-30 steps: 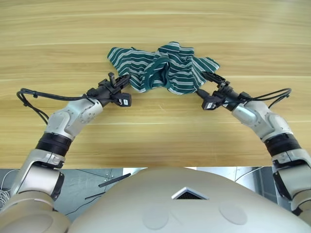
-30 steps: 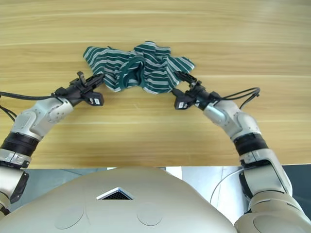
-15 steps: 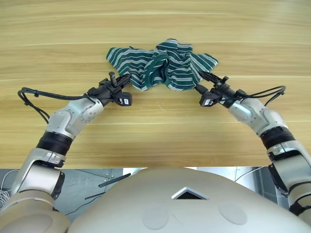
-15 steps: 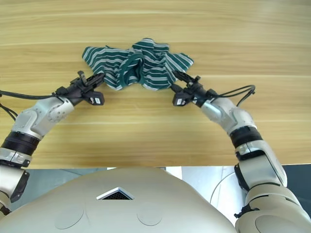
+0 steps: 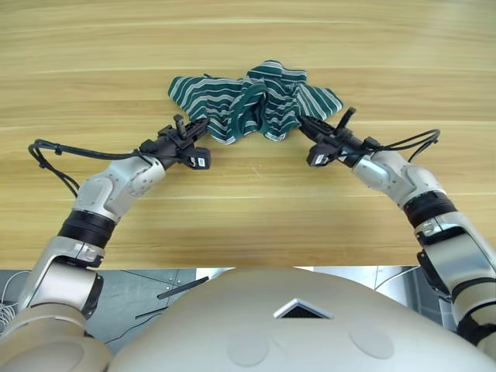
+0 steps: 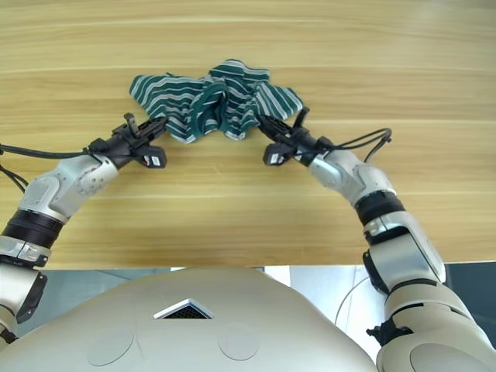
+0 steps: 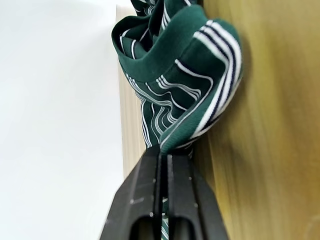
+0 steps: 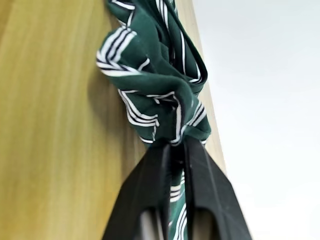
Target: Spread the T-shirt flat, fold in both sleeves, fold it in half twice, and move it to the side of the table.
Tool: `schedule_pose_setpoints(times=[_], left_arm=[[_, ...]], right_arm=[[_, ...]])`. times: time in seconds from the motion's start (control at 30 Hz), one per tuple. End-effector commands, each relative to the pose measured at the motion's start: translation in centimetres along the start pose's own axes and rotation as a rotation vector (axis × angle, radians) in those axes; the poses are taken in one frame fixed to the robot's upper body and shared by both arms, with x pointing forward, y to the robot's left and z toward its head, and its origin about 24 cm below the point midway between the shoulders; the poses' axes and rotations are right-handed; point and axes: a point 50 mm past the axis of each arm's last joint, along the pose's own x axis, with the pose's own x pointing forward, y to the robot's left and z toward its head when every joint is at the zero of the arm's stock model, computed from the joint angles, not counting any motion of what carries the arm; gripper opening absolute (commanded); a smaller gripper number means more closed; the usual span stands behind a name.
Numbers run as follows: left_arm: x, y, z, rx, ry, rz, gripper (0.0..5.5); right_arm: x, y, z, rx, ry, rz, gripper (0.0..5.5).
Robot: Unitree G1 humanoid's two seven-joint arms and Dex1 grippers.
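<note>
A dark green T-shirt (image 5: 256, 105) with white stripes lies crumpled in a bunch on the wooden table (image 5: 248, 209), a little beyond both arms. My left gripper (image 5: 197, 129) is at the shirt's near left edge, shut on a fold of the fabric; the left wrist view has its fingers (image 7: 150, 190) pressed together on striped cloth (image 7: 190, 90). My right gripper (image 5: 304, 124) is at the shirt's near right edge, shut on the cloth there (image 8: 165, 100), fingers (image 8: 200, 190) pinched tight.
Bare wood stretches widely to the left, right and behind the shirt. The table's front edge (image 5: 194, 268) runs just before my body. Loose black cables (image 5: 46, 151) loop off both forearms above the tabletop.
My right gripper has moved left toward the middle, open at first, then closing on the shirt's near right edge. The left arm has stayed put.
</note>
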Motion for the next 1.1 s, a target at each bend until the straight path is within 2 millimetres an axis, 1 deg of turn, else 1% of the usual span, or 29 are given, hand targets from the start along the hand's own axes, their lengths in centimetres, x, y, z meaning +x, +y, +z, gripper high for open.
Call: schedule_pose_setpoints(times=[0.03, 0.13, 0.2, 0.27, 0.33, 0.37, 0.43, 0.47, 0.53, 0.57, 0.63, 0.67, 0.7, 0.8, 0.87, 0.9, 0.93, 1.03, 1.1], left_arm=[[-0.5, -3.2, 0.7, -0.046, 0.006, -0.115, 0.00], [-0.8, -2.6, 0.3, -0.070, 0.021, -0.054, 0.00], [-1.0, -1.6, 0.4, -0.130, 0.006, 0.060, 0.00], [-1.3, -0.9, 0.8, -0.210, -0.049, 0.145, 0.00], [-1.8, -0.5, 1.6, -0.298, -0.133, 0.200, 0.00], [-2.3, -0.1, 2.1, -0.342, -0.184, 0.234, 0.00], [-3.6, 1.0, 2.9, -0.443, -0.298, 0.313, 0.00], [-4.8, 1.4, 3.4, -0.504, -0.368, 0.334, 0.00], [-6.6, 1.7, 4.0, -0.596, -0.468, 0.348, 0.00], [-7.8, 2.1, 4.1, -0.640, -0.508, 0.382, 0.00], [-9.7, 3.0, 4.0, -0.697, -0.554, 0.448, 0.00], [-10.3, 3.4, 3.7, -0.712, -0.565, 0.473, 0.00], [-10.4, 3.9, 3.2, -0.722, -0.567, 0.491, 0.00], [-8.6, 4.3, 1.4, -0.752, -0.534, 0.486, 0.00], [-7.1, 5.1, 0.3, -0.814, -0.543, 0.521, 0.00], [-6.3, 5.3, -0.1, -0.834, -0.546, 0.517, 0.00], [-5.5, 5.4, -0.3, -0.844, -0.548, 0.499, 0.00], [-4.3, 5.4, -0.4, -0.859, -0.566, 0.470, 0.00], [-3.0, 6.2, -0.7, -0.841, -0.551, 0.485, 0.00]], right_arm=[[-1.8, 3.8, -0.7, 0.029, 0.087, 0.167, 0.00], [-2.2, 3.4, -0.8, 0.058, 0.095, 0.114, 0.00], [-2.9, 2.9, -0.8, 0.098, 0.092, 0.062, 0.00], [-3.9, 2.2, -0.6, 0.149, 0.081, 0.003, 0.00], [-5.0, 1.1, -0.3, 0.211, 0.043, -0.054, 0.00], [-5.8, 0.4, 0.1, 0.255, 0.007, -0.087, 0.00], [-7.9, -1.0, 1.3, 0.352, -0.084, -0.147, 0.00], [-9.9, -1.7, 2.3, 0.392, -0.143, -0.159, 0.00], [-12.9, -3.1, 4.1, 0.451, -0.227, -0.185, 0.00], [-14.2, -4.3, 5.2, 0.476, -0.282, -0.233, 0.00], [-15.6, -6.4, 6.6, 0.515, -0.371, -0.328, 0.00], [-15.8, -7.1, 6.9, 0.530, -0.397, -0.361, 0.00], [-15.8, -7.9, 6.6, 0.548, -0.408, -0.403, 0.00], [-13.6, -8.4, 4.6, 0.560, -0.355, -0.417, 0.00], [-11.4, -8.6, 1.9, 0.568, -0.250, -0.444, 0.00], [-10.4, -8.5, 0.9, 0.573, -0.207, -0.446, 0.00], [-9.4, -8.3, 0.3, 0.578, -0.187, -0.433, 0.00], [-7.6, -8.0, 0.3, 0.579, -0.210, -0.402, 0.00], [-6.1, -8.9, -0.1, 0.549, -0.205, -0.442, 0.00]])
